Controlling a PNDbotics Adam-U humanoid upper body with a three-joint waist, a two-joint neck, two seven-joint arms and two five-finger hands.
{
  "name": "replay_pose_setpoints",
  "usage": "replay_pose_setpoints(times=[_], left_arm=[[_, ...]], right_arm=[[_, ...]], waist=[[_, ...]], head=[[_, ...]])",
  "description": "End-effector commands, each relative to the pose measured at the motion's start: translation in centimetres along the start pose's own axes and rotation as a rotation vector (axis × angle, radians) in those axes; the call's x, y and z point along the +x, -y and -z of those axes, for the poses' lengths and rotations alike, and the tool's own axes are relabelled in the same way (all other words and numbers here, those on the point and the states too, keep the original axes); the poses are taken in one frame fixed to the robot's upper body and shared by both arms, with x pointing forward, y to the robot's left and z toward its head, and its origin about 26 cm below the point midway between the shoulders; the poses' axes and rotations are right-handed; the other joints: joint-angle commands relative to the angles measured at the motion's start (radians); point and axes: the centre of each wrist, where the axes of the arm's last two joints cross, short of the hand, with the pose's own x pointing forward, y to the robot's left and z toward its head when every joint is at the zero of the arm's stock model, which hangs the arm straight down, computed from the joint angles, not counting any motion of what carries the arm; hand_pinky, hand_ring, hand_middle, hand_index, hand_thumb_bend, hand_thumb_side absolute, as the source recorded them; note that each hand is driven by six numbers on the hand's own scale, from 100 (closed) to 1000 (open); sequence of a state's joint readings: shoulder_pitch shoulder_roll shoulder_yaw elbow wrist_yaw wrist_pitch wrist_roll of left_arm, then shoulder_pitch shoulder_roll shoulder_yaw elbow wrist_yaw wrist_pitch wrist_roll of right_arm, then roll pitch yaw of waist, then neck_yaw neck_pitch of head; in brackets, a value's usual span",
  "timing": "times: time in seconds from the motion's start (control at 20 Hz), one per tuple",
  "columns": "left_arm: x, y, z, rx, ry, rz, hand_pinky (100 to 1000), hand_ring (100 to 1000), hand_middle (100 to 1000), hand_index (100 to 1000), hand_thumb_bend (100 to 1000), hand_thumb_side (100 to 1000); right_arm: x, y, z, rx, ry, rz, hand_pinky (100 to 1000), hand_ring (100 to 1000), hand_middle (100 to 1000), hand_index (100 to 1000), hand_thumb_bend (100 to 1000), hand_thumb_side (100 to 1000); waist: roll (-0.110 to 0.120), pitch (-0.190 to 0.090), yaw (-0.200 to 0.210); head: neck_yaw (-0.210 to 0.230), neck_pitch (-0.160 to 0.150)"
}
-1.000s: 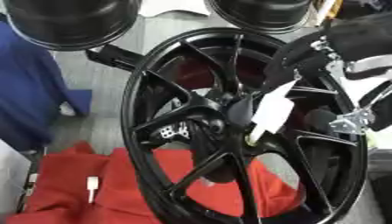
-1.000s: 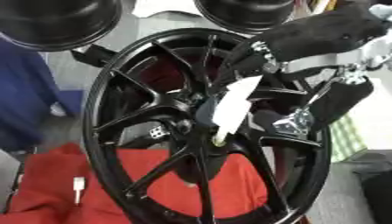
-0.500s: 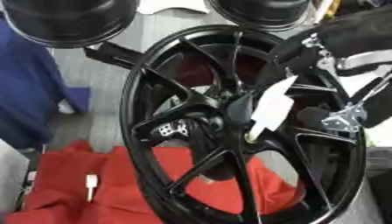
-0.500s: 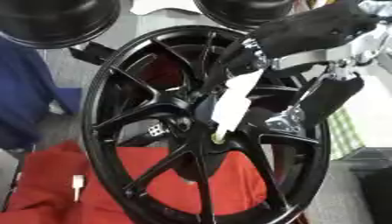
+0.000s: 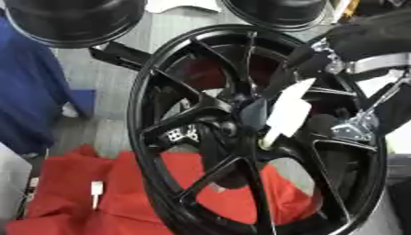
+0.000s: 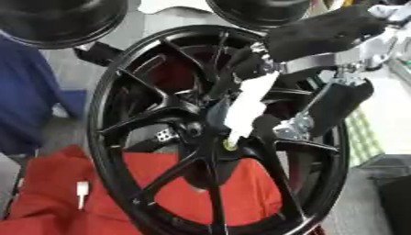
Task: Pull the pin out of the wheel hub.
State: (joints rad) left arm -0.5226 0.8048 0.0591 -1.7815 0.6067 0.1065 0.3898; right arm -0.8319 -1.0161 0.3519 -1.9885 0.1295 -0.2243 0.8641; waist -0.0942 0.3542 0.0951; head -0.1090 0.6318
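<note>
Reaching stage: right hand [image 6: 321,41] over the upright wheel [image 5: 160,183], fingers down by the white pin [image 6: 245,108] seated at the hub [image 6: 210,133], grip on it impossible to tell; next, clamp and draw straight out along its axis.

A: What does the wheel [image 5: 241,137] look like?
B: Glossy black, with thin spokes running from the hub [image 6: 210,131] out to a deep rim. It stands nearly upright, tilted a little, and fills most of the view.

A: And the pin [image 6: 245,104]?
B: A white, flattish piece, slanting from upper right down to lower left. Its lower end sits at the hub, by a small yellowish spot; whether it is still seated there I can't quite tell.
</note>
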Motion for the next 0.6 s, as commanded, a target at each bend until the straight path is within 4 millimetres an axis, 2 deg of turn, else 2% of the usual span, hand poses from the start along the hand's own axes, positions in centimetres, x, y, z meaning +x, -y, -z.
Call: replay_pose_setpoints(times=[0.05, 0.3, 0.6], left_arm=[[0.98, -0.11, 0.41, 0.001, 0.029, 0.008, 639, 786, 744, 790, 573, 417], [0.92, -0.05, 0.38, 0.0, 0.026, 0.005, 639, 786, 742, 790, 571, 417], [0.82, -0.07, 0.36, 0.005, 0.022, 0.0, 639, 786, 741, 790, 569, 416]], right_arm=[[0.29, 0.56, -0.48, 0.0, -0.023, -0.018, 898, 805, 815, 919, 100, 202], [0.26, 0.33, -0.38, 0.004, -0.039, -0.012, 905, 816, 815, 916, 100, 208], [0.19, 0.11, -0.42, 0.021, -0.047, -0.014, 916, 837, 832, 921, 100, 152]], waist=[[0.005, -0.014, 0.002], [0.005, -0.009, 0.005], [0.005, -0.006, 0.008]], head=[[-0.003, 0.002], [-0.004, 0.002], [-0.003, 0.002]])
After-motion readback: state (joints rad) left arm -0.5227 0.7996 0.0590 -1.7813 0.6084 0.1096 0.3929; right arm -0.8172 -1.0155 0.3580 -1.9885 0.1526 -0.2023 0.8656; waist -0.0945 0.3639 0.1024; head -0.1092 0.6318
